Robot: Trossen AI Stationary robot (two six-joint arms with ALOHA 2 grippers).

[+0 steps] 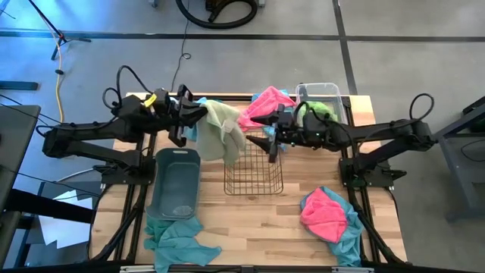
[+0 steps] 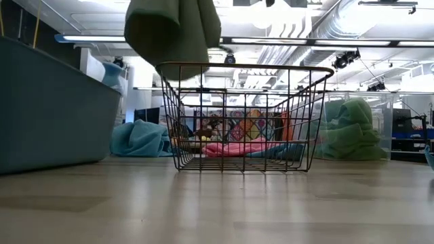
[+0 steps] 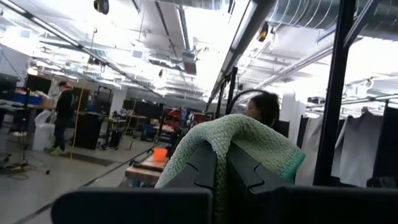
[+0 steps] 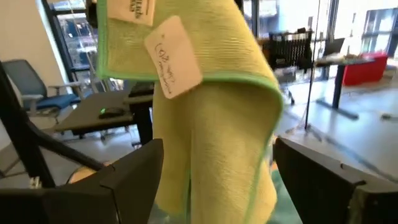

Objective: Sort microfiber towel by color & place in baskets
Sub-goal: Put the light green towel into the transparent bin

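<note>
My left gripper [image 1: 198, 114] [image 3: 221, 162] is shut on a lime green towel [image 1: 224, 130], held high above the table between the dark grey-blue tub [image 1: 176, 182] and the copper wire basket [image 1: 254, 173]. The towel's lower end [image 2: 173, 30] hangs over the basket's left rim. My right gripper [image 1: 271, 144] [image 4: 217, 149] is open above the basket and faces the towel; its fingers are still just short of the hanging cloth [image 4: 211, 124]. The clear bin [image 1: 318, 100] at the far edge holds another green towel [image 1: 321, 111]. My left gripper pinches the green towel by a bunched upper part [image 3: 239, 134] that drapes over the shut fingers [image 3: 199, 171]. The fingers reach level from the table's left. The towel is lifted clear of the table and hangs slack below and to the right of them.
A pink towel [image 1: 265, 105] lies at the far edge beside the clear bin. A teal towel [image 1: 178, 239] lies at the near edge below the tub. A pink and teal pile [image 1: 330, 216] sits near right. Bare wood lies in front of the basket.
</note>
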